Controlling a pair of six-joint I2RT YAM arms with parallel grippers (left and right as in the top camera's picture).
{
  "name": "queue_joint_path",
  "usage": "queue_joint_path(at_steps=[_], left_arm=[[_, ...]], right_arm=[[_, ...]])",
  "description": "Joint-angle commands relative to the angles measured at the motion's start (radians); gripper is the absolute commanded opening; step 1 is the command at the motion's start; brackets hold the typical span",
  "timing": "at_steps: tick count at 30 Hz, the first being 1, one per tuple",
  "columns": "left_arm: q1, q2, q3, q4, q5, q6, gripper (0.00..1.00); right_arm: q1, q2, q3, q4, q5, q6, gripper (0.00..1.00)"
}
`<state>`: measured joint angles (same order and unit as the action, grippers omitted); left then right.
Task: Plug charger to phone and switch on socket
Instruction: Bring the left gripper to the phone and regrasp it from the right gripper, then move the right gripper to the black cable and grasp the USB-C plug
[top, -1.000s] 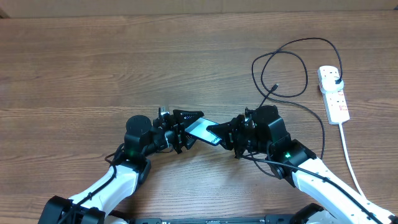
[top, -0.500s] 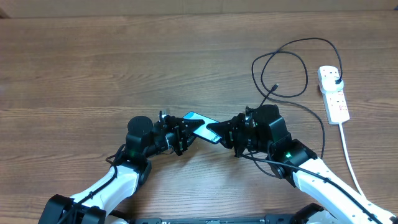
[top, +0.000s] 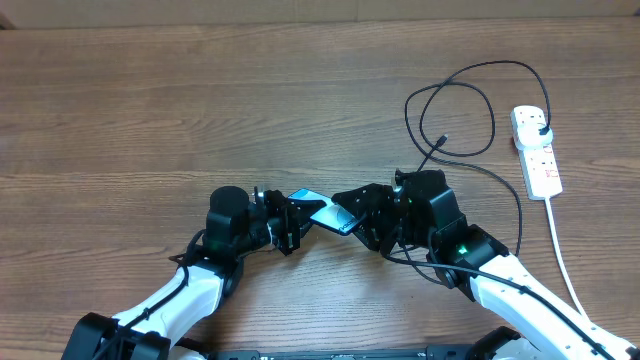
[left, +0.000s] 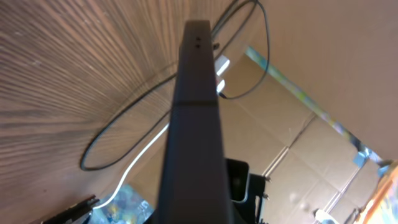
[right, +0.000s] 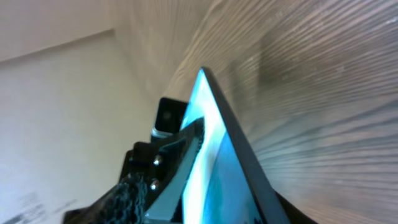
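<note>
1. Phone (top: 322, 210), a slim rectangular smartphone with a light blue-teal lit screen and dark edges, hangs tilted above the brown wood-grain table (top: 150, 120), bridging the gap between the 2 arms.
2. Black left gripper (top: 292, 222) meets the phone's left end. Its jaws stand narrow, closed on that end, and the left wrist view shows the phone's dark edge running straight up from the camera.
3. Black right gripper (top: 350, 208) meets the phone's right end. In the right wrist view 1 black finger (right: 180, 146) lies against the lit screen, but I cannot tell whether these jaws clamp the phone.
4. Charger (top: 492, 125), a long thin black cable, lies in loose loops on the table to the right of the arms, well apart from the phone. Its small black connector tip (top: 441, 140) rests free among the loops.
5. Black plug (top: 541, 130) at the cable's other end sits in an outlet of the socket (top: 540, 165), a white elongated power strip with small red marks near the table's right edge.
6. Thick white cord (top: 560, 250) runs from the socket's near end toward the front edge.
</note>
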<state>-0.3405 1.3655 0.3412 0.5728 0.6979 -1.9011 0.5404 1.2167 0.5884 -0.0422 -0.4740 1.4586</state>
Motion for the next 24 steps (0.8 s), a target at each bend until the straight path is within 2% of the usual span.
queue_joint_path(at_steps=[1, 4, 8, 12, 18, 21, 24], left_arm=[[0.001, -0.002, 0.01, -0.115, 0.001, 0.08, 0.04], [0.001, -0.002, 0.01, -0.183, 0.006, 0.136, 0.04], [0.001, -0.002, 0.01, -0.198, 0.028, 0.198, 0.04], [0.001, -0.002, 0.01, -0.199, 0.028, 0.252, 0.04], [0.001, -0.002, 0.01, -0.198, 0.026, 0.256, 0.04], [0.0, -0.002, 0.01, -0.199, 0.027, 0.257, 0.04], [0.001, -0.002, 0.01, -0.198, 0.027, 0.257, 0.04]], right_arm=[[0.0, -0.003, 0.007, 0.002, 0.222, -0.282, 0.56], [-0.004, -0.003, 0.007, 0.002, 0.345, -0.463, 0.58], [-0.052, -0.003, 0.015, -0.031, 0.433, -0.712, 0.61], [-0.124, -0.003, 0.069, -0.158, 0.492, -0.777, 0.62], [-0.213, 0.027, 0.188, -0.321, 0.596, -0.815, 0.62], [-0.261, 0.091, 0.252, -0.356, 0.613, -0.841, 0.52], [-0.309, 0.187, 0.337, -0.407, 0.616, -0.863, 0.49]])
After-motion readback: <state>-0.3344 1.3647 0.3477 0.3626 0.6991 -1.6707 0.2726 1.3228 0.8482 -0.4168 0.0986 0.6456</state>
